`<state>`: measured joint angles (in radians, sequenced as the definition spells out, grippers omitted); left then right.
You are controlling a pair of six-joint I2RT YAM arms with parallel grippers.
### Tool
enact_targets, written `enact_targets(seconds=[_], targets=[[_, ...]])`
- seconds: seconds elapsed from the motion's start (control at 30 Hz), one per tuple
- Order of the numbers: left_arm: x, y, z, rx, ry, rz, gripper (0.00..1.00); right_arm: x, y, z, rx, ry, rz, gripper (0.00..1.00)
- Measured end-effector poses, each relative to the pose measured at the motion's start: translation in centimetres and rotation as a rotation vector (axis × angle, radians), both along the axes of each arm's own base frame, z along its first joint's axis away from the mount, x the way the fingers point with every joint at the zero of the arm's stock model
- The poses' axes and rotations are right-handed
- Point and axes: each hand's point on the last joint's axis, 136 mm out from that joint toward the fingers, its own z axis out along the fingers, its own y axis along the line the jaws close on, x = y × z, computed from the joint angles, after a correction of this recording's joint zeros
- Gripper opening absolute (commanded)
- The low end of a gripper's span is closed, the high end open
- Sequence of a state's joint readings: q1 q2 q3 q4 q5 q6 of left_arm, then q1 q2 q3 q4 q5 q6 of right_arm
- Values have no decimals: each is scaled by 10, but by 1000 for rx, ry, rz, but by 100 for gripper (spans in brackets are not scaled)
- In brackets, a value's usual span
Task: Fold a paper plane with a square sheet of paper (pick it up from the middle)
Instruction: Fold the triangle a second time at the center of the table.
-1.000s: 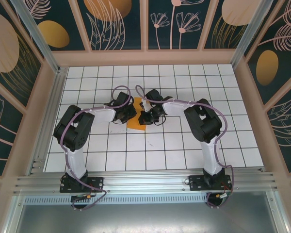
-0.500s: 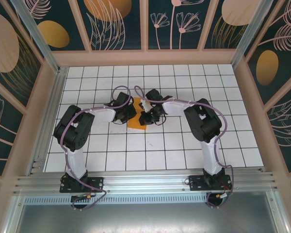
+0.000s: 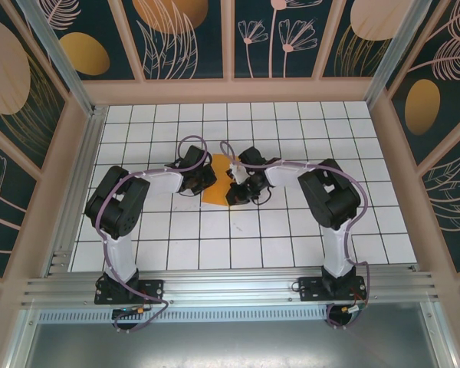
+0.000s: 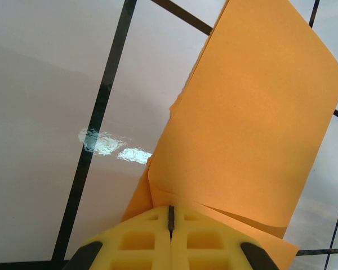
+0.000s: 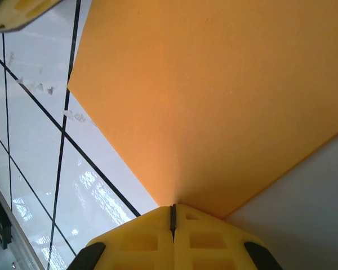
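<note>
Here, the left gripper [image 4: 170,211] is pinched tight on the bent orange paper [image 4: 253,124]; the right gripper [image 5: 172,209] is clamped on its other side.

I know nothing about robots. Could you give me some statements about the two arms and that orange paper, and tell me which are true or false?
1. The left gripper and right gripper are both shut on the orange paper. True.
2. The paper sits in the table's far right corner. False: it is near the middle, between the grippers.
3. The table has white tiles with dark lines. True.
4. The paper is one flat layer. False: the left wrist view shows a flap folded over other layers.
</note>
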<state>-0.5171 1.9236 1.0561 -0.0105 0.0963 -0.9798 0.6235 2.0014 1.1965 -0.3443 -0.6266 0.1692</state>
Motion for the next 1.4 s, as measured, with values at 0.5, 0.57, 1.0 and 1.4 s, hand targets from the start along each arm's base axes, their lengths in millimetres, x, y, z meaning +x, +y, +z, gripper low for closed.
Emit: enact_targets(seconds=[0.5,0.57,1.0,1.4], targets=[[1,-1,0,-5,-12,-3,6,43,-27,76,11,-185,-261,8],[1,-1,0,-9,-17,-4,6,50,-21,72,8,-176,-281,8],[0,-3,1,-28,-27,-12,10,46,24,21,-44,-56,-238,7],[-11,-8,10,-70,-40,-70,14,43,14,1,-63,-4,-246,7]])
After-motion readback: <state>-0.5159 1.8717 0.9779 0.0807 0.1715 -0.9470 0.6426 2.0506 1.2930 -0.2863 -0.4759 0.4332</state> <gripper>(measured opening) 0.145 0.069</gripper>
